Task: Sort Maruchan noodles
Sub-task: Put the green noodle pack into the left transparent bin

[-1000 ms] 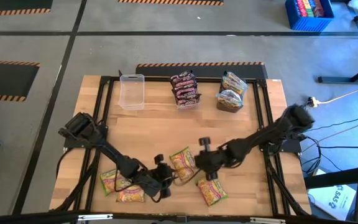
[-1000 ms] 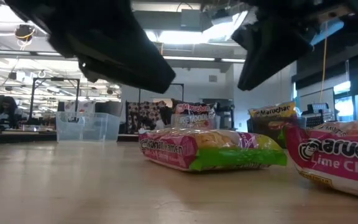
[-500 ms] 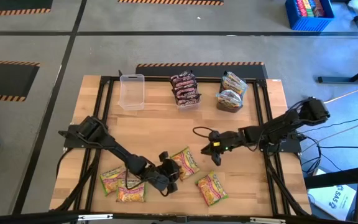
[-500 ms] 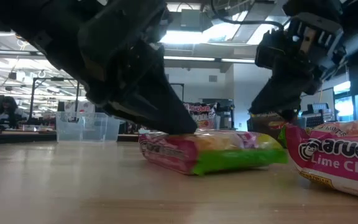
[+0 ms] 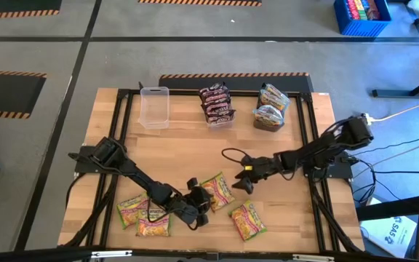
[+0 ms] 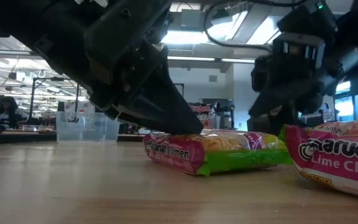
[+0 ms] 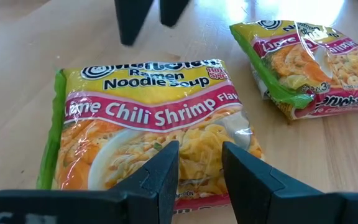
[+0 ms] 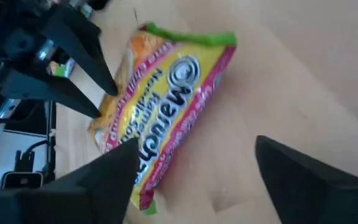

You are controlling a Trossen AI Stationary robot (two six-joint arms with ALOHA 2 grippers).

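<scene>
A yellow-green Lime Chili Shrimp noodle packet [image 5: 217, 191] [image 7: 148, 124] lies flat on the wooden table at front centre. My left gripper [image 5: 198, 206] [image 7: 201, 171] is low over the packet's left end, its fingers a small gap apart. My right gripper [image 5: 242, 180] [image 8: 194, 180] hangs wide open just right of the packet, holding nothing. A second packet [image 5: 247, 220] lies flat to the front right. Two more packets [image 5: 131, 211] [image 5: 153, 225] lie at front left. My left gripper comes slanting down from the table's left. Its fingertips [image 6: 188, 127] meet the packet's top face near the packet's left end [image 7: 197, 146], with a gap between them. The packet lies flat on the table. I cannot tell whether the fingers pinch any wrapper.
Along the far edge stand an empty clear tub [image 5: 154, 107], a tub of maroon packets [image 5: 217, 104] and a tub of yellow-orange packets [image 5: 271, 108]. A black frame [image 5: 122, 102] borders the table. Bare wood lies between the tubs and the grippers.
My left gripper has come down onto the packet's left end. My right gripper has come lower, turned and opened wide. The packet has shifted slightly to the right.
</scene>
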